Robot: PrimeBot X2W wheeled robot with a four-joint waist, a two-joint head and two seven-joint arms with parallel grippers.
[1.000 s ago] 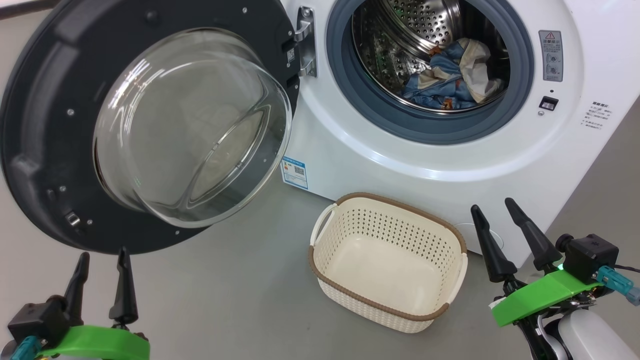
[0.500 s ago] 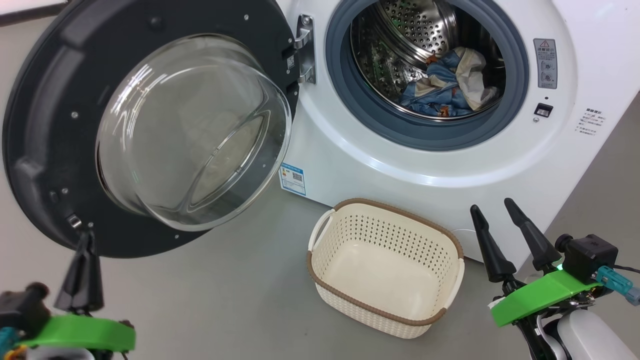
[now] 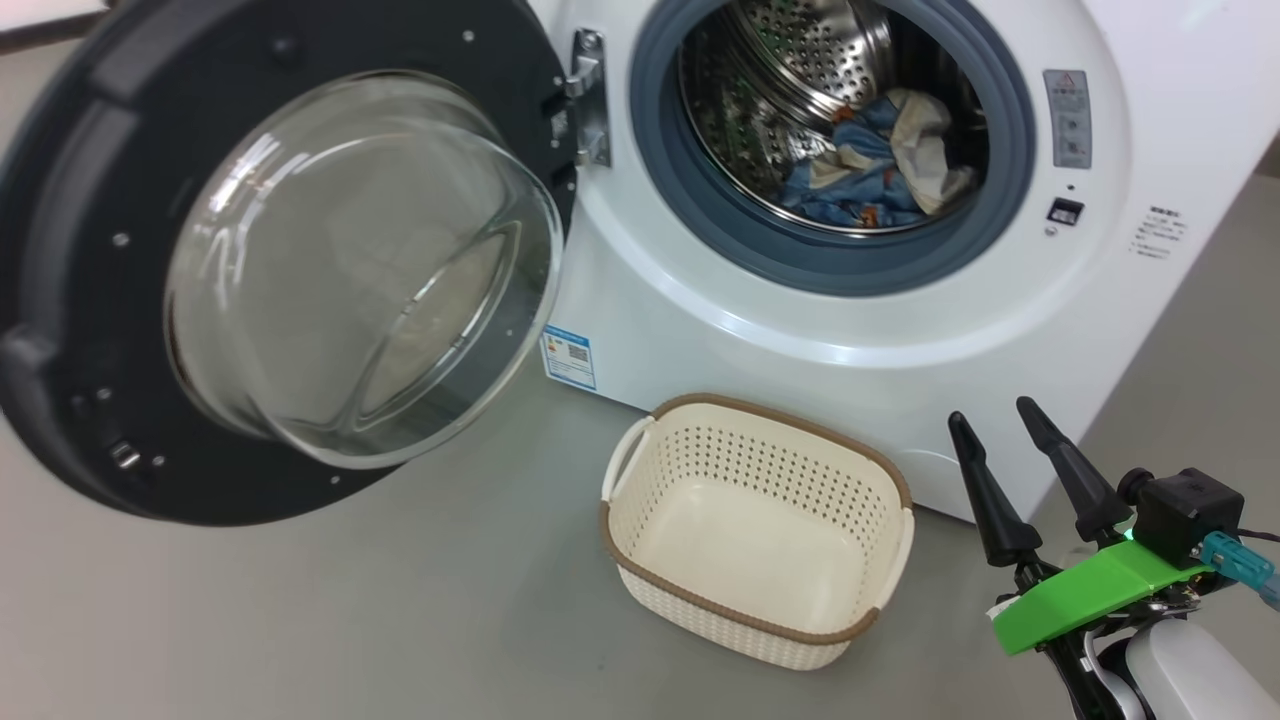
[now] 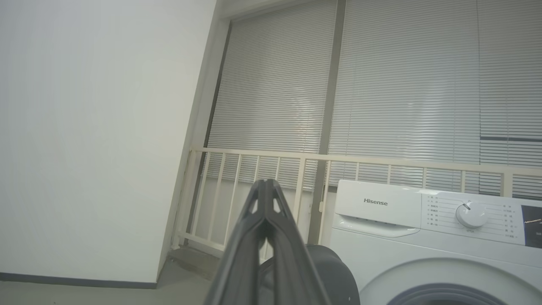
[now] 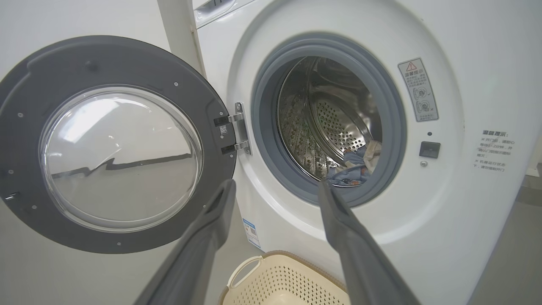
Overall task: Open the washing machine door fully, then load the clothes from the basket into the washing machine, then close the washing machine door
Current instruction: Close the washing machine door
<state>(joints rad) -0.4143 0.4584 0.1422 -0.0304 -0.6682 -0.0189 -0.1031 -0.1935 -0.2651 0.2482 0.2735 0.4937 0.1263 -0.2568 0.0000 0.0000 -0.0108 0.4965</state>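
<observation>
**Gripper hardware, right and left arms**
Right gripper (image 3: 990, 411): two long, dark, tapered fingers (image 3: 985, 490) on a bright green bracket (image 3: 1085, 592). At the bracket's 2 o'clock, a black box module (image 3: 1190, 510) carries a teal connector (image 3: 1235, 555) and a thin black cable (image 3: 1258, 538). A glossy white forearm shell (image 3: 1185, 675) lies at 5 o'clock. Left gripper (image 4: 264, 183): dark grey fingers with small cut-outs near the tips.

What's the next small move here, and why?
Probably bring the left gripper, jaws shut, round to the outer face of the washing machine door and start pushing it closed. The basket is empty, the clothes lie in the drum, and the door stands wide open.
</observation>
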